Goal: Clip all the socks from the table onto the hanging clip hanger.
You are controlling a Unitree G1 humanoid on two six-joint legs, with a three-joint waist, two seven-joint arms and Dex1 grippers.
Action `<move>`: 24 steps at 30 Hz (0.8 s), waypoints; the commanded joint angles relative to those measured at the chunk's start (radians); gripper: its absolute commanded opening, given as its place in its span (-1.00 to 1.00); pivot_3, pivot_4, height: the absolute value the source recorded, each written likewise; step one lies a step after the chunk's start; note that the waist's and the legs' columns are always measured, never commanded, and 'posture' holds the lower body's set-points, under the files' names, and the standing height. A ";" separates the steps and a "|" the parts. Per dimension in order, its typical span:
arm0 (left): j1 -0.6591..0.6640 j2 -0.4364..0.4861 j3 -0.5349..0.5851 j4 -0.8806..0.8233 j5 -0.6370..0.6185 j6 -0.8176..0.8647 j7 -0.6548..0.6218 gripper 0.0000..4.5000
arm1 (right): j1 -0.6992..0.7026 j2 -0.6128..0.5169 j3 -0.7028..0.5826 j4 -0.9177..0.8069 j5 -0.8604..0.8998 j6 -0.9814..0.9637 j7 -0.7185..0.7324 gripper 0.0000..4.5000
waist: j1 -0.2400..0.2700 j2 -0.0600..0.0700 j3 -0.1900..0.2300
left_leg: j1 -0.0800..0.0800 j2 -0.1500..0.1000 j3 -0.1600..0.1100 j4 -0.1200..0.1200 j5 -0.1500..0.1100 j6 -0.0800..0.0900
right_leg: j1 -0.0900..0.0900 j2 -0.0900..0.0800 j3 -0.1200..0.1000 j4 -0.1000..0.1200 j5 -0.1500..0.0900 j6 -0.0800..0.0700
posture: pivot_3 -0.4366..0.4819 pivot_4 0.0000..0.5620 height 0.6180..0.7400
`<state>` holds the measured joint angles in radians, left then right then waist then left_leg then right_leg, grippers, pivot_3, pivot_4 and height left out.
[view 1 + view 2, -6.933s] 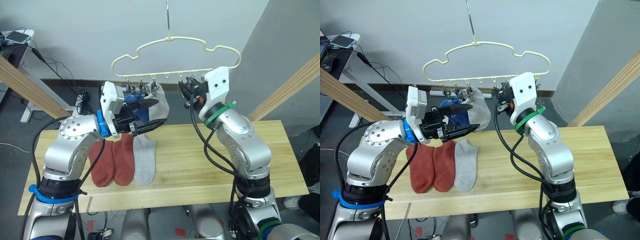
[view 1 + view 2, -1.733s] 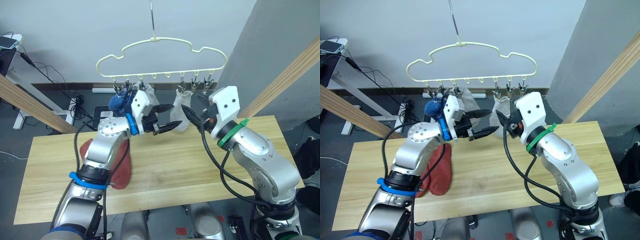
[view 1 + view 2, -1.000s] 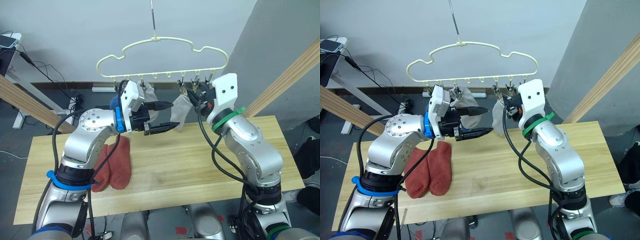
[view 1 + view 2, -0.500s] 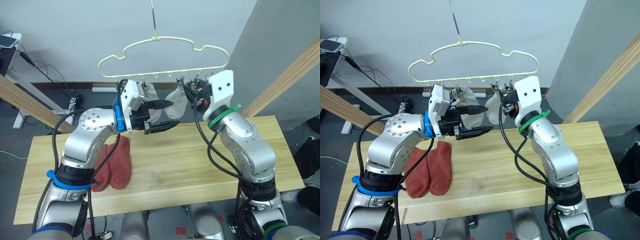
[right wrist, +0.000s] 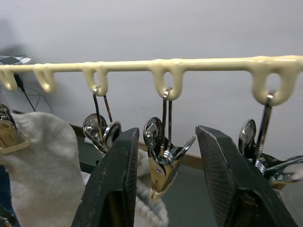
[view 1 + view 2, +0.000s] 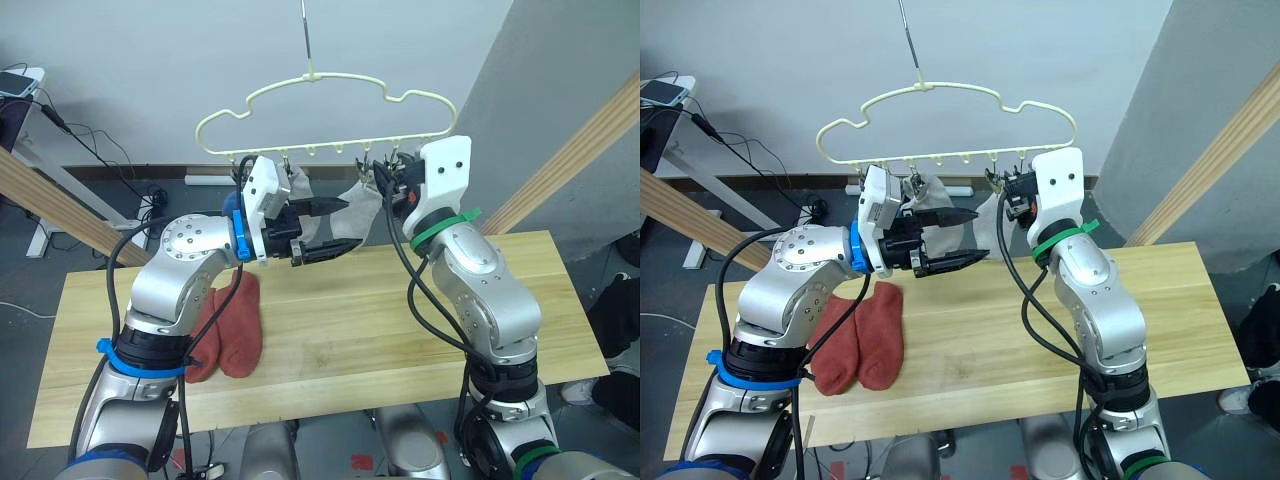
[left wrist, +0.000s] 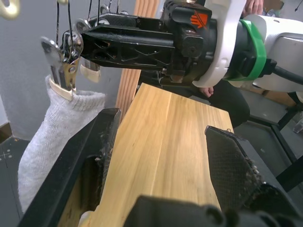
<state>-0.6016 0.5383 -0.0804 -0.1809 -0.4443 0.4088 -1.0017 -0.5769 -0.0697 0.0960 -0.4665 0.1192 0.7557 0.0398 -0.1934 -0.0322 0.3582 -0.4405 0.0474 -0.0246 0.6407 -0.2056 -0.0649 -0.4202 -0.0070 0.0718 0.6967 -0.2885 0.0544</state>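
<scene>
Your right claw (image 5: 163, 189) is sitting released, its fingers bracketing a clip (image 5: 161, 165) under the hanger (image 6: 330, 100) at centre frame — a grey sock (image 6: 355, 205) is already hanging there. Your left claw (image 6: 335, 228) is gaping too, grasping nothing, just beside that sock. You're finishing the fourth sock, I'd judge; next you'll need to drop to the table (image 6: 400, 320) for the two red socks (image 6: 230, 325) at lower left. The right wrist view is showing the clip's bite — the head views aren't.
</scene>
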 commanded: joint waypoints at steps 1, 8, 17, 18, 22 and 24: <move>-0.015 -0.006 0.015 -0.023 -0.015 -0.004 0.005 0.44 | -0.002 0.014 -0.022 -0.068 -0.009 0.014 -0.027 -0.13 | 0.000 0.000 0.000 | 0.000 0.000 0.000 0.000 0.000 0.000 | 0.000 0.000 0.000 0.000 0.000 0.000 | -0.70 0.15 0.87; -0.032 -0.014 0.011 -0.017 -0.014 -0.003 0.010 0.44 | 0.004 0.053 -0.034 -0.100 -0.015 0.045 -0.066 -0.13 | 0.000 0.000 0.000 | 0.000 0.000 0.000 0.001 0.000 0.000 | 0.000 0.000 0.000 0.000 0.000 0.000 | -0.71 0.15 0.87; -0.042 -0.019 0.005 -0.015 -0.012 -0.001 0.008 0.44 | -0.006 0.131 -0.071 -0.112 0.017 0.089 -0.088 -0.13 | -0.001 0.000 0.000 | 0.000 0.000 0.000 0.001 0.000 0.000 | 0.000 0.000 0.000 0.001 0.000 0.000 | -0.72 0.15 0.87; -0.044 -0.020 0.005 -0.015 -0.012 -0.001 0.007 0.44 | -0.007 0.134 -0.070 -0.117 0.018 0.094 -0.089 -0.13 | -0.001 0.000 0.000 | 0.000 0.000 0.000 0.001 0.000 0.000 | 0.000 0.000 0.000 0.001 0.000 0.000 | -0.72 0.15 0.87; -0.051 -0.024 0.001 -0.006 -0.010 -0.004 0.005 0.44 | -0.005 0.140 -0.064 -0.128 0.021 0.106 -0.092 -0.13 | -0.001 0.000 0.000 | 0.000 0.000 0.000 0.001 0.000 0.000 | 0.000 0.000 0.000 0.001 0.000 0.000 | -0.72 0.15 0.87; -0.052 -0.025 0.001 0.005 -0.008 -0.011 0.000 0.44 | -0.006 0.139 -0.064 -0.130 0.024 0.106 -0.091 -0.13 | -0.001 0.000 0.000 | 0.000 0.000 0.000 0.001 0.000 0.000 | 0.000 0.000 0.000 0.001 0.000 0.000 | -0.72 0.15 0.87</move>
<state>-0.6415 0.5192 -0.0807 -0.1677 -0.4451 0.4099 -0.9951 -0.5710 0.0624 0.0316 -0.5455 0.1367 0.8664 -0.0474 -0.1942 -0.0320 0.3581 -0.4406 0.0473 -0.0247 0.6417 -0.2056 -0.0648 -0.4202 -0.0071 0.0718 0.6974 -0.2885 0.0544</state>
